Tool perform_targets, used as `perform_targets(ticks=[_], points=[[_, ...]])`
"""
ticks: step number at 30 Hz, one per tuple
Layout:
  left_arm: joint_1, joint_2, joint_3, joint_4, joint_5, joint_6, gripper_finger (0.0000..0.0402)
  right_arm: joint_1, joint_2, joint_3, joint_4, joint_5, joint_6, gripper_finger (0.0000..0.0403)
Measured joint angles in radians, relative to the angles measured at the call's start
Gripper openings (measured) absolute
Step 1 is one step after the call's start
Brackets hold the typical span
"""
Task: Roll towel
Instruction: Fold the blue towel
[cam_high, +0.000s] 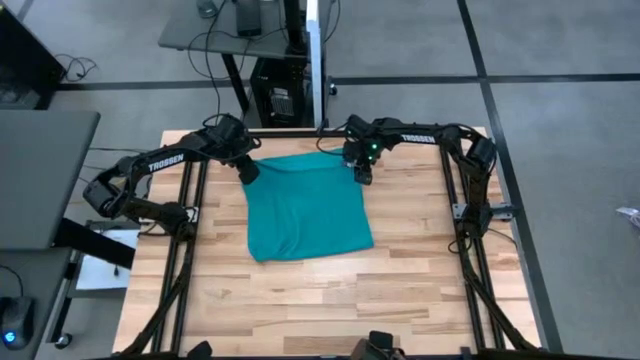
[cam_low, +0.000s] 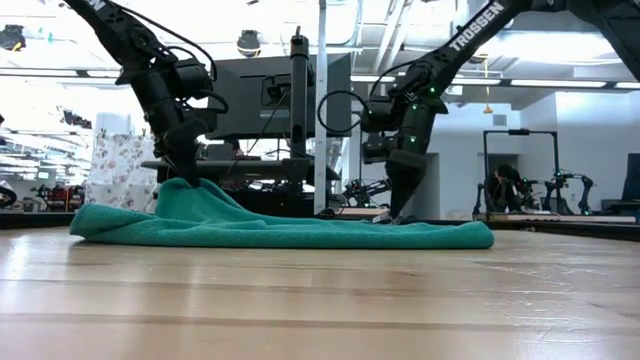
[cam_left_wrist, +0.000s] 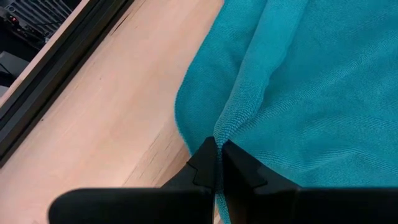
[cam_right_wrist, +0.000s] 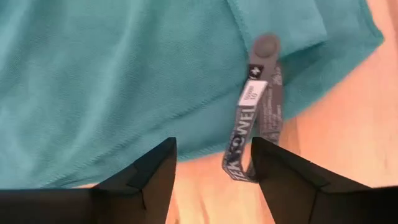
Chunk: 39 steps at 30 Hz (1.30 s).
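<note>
1. High view: towel (cam_high: 308, 208) lies mid-bench (cam_high: 300, 300), teal, plain, roughly square; far edge near bench's back rail, near-left corner rumpled.
2. Left gripper (cam_high: 248, 172) at towel's far-left corner, fingers together, clamped on a pinched fold of cloth; low view shows that corner lifted into a peak.
3. Right gripper (cam_high: 362, 176) over far-right corner, fingers apart, nothing held.
4. Right wrist view: grey strap loop w/ white label (cam_right_wrist: 254, 92) hangs off towel hem btwn the fingers.

Towel (cam_high: 305, 205) fills mid-table (cam_high: 330, 300); bare wood around it lies open.
</note>
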Motion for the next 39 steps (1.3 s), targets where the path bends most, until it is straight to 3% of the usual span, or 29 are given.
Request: perform_targets(ticks=[3,7,9,15,24,39], points=[[0.0,0.0,0.0,0.0,0.0,0.0,0.0,0.002,0.0,-0.004,-0.007,0.0,0.002,0.0145],[0.0,0.0,0.0,0.0,-0.001,0.0,0.0,0.007,0.0,-0.004,-0.001,-0.001,0.005,0.0036],[0.0,0.0,0.0,0.0,-0.001,0.0,0.0,0.007,0.0,-0.004,-0.002,0.0,0.017,0.0012],[0.0,0.0,0.0,0.0,-0.001,0.0,0.0,-0.043,0.0,0.061,-0.06,-0.012,0.152,0.0002],[0.0,0.0,0.0,0.005,-0.001,-0.001,0.0,-0.178,0.001,0.107,0.004,-0.194,0.409,0.0],[0.006,0.0,0.0,0.049,-0.029,-0.027,0.0,-0.245,0.001,0.107,0.065,-0.213,0.488,0.0]])
